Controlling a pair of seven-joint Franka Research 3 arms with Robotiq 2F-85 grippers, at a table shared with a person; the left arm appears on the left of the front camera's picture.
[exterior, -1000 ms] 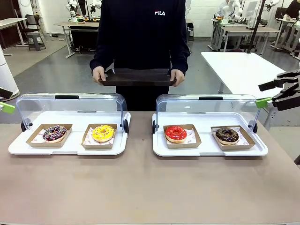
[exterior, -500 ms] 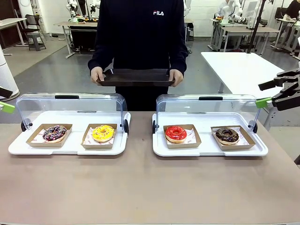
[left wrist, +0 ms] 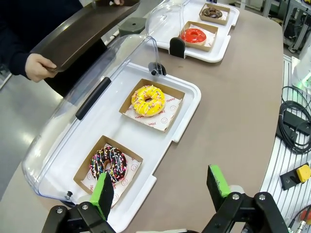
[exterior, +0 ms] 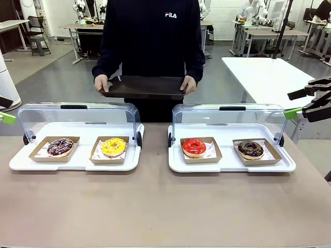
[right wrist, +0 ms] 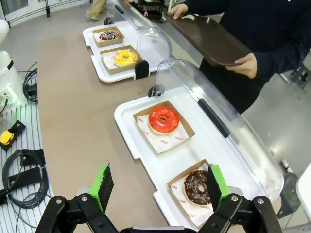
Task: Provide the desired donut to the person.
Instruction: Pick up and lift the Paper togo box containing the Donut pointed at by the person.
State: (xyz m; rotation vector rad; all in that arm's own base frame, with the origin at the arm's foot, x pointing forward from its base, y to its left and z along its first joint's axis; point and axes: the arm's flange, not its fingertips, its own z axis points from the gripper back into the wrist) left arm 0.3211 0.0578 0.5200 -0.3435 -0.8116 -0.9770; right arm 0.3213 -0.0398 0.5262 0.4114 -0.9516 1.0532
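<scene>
My left fingers [left wrist: 103,191] and right fingers [right wrist: 103,187] both hang spread, holding nothing. The person [exterior: 150,36] holds a dark tray [exterior: 142,87]. On the bench [exterior: 155,206], just my side of that tray, sit the sprinkled donut [exterior: 60,146], yellow donut [exterior: 114,146], red donut [exterior: 194,146] and chocolate donut [exterior: 251,149]. Nobody points, so I might pick wrongly; the raised clear lids [exterior: 77,116] between donuts and tray could snag a carry, and squeezing hard would crush glaze

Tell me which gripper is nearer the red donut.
Right. The right gripper hangs open off the right end of the tray holding the red donut, past the chocolate donut. The left gripper is off the far left end of the other tray.
</scene>
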